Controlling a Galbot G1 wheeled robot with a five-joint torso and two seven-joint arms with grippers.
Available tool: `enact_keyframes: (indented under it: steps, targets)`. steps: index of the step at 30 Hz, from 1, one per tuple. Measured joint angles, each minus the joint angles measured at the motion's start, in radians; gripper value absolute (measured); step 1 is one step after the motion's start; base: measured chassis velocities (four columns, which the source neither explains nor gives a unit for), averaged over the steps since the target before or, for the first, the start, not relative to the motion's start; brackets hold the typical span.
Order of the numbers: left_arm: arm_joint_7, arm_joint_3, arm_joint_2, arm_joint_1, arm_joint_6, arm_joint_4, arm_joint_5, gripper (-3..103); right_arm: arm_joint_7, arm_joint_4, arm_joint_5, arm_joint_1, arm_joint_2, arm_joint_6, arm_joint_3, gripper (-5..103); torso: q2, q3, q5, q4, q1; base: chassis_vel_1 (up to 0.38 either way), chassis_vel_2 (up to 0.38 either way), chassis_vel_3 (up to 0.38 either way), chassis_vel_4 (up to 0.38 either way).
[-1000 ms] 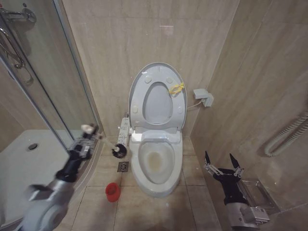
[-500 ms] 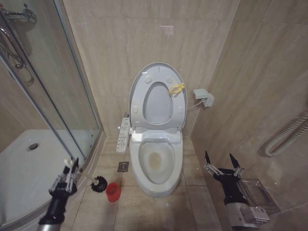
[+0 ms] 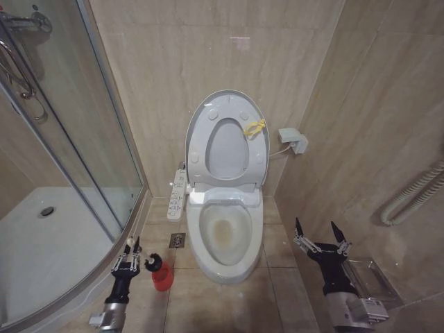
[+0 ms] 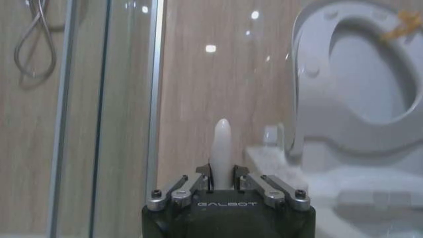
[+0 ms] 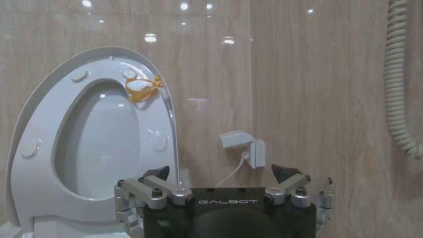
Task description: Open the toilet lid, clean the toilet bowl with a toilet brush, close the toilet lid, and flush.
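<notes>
Left hand (image 3: 132,244): low by the floor, clamped on the thin white stick of the dark-headed toilet brush (image 3: 152,261), head at the small round red holder cup (image 3: 162,276).
Right hand (image 3: 318,232): parked right of the white ceramic toilet bowl (image 3: 225,236), fingers apart.
Glossy white oval toilet lid (image 3: 227,142): upright, open.
Risk: an off-centre brush could tip the cup.
</notes>
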Motion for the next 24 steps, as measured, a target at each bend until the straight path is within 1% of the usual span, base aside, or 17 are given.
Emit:
enact_keyframes:
  steps: [2,4,6,7,8,10,11,14,16,19,24]
  targets:
    - [0.001,0.007,0.002,-0.01,0.0,0.02,-0.005,21,0.0,0.0,0.0,0.0,0.0,0.0,0.0,100,0.0,0.0,0.0001,0.0001,0.0,0.0,0.0,0.0,0.0]
    - [0.007,0.022,0.006,-0.037,-0.002,0.072,-0.017,21,0.0,0.0,0.0,0.0,0.0,0.0,0.0,100,0.0,0.0,-0.0001,0.0002,0.0,0.0,0.0,0.0,0.0]
    - [0.024,0.037,0.007,-0.073,-0.02,0.139,-0.026,21,0.0,0.0,0.0,0.0,0.0,0.0,0.0,100,0.0,0.0,-0.0001,0.0,0.0,0.0,0.0,0.0,0.0]
    - [0.024,0.037,0.007,-0.073,-0.02,0.139,-0.026,21,0.0,0.0,0.0,0.0,0.0,0.0,0.0,100,0.0,0.0,-0.0001,0.0,0.0,0.0,0.0,0.0,0.0]
    - [0.03,0.041,0.007,-0.086,-0.028,0.16,-0.026,21,0.0,0.0,0.0,0.0,0.0,0.0,0.0,100,0.0,0.0,-0.0002,0.0003,0.0,0.0,0.0,0.0,0.0]
    - [0.048,0.049,0.006,-0.118,-0.048,0.209,-0.028,21,0.0,0.0,0.0,0.0,0.0,0.0,0.0,100,0.0,0.0,0.0,0.0,0.0,0.0,0.0,0.0,0.0]
    - [0.048,0.049,0.006,-0.118,-0.048,0.209,-0.028,21,0.0,0.0,0.0,0.0,0.0,0.0,0.0,100,0.0,0.0,0.0,0.0,0.0,0.0,0.0,0.0,0.0]
    - [0.066,0.069,0.002,-0.158,-0.06,0.268,-0.038,21,0.0,0.0,0.0,0.0,0.0,0.0,0.0,100,0.0,0.0,-0.0001,0.0001,0.0,0.0,0.0,0.0,0.0]
    - [0.07,0.076,0.001,-0.168,-0.061,0.283,-0.044,21,0.0,0.0,0.0,0.0,0.0,0.0,0.0,100,0.0,0.0,0.0,0.0,0.0,0.0,0.0,0.0,0.0]
    - [0.077,0.098,-0.002,-0.205,-0.066,0.342,-0.064,21,0.0,0.0,0.0,0.0,0.0,0.0,0.0,100,0.0,0.0,-0.0001,0.0,0.0,0.0,0.0,0.0,0.0]
    - [0.077,0.11,-0.004,-0.222,-0.073,0.373,-0.071,21,0.0,0.0,0.0,0.0,0.0,0.0,0.0,100,0.0,0.0,-0.0001,0.0,0.0,0.0,0.0,0.0,0.0]
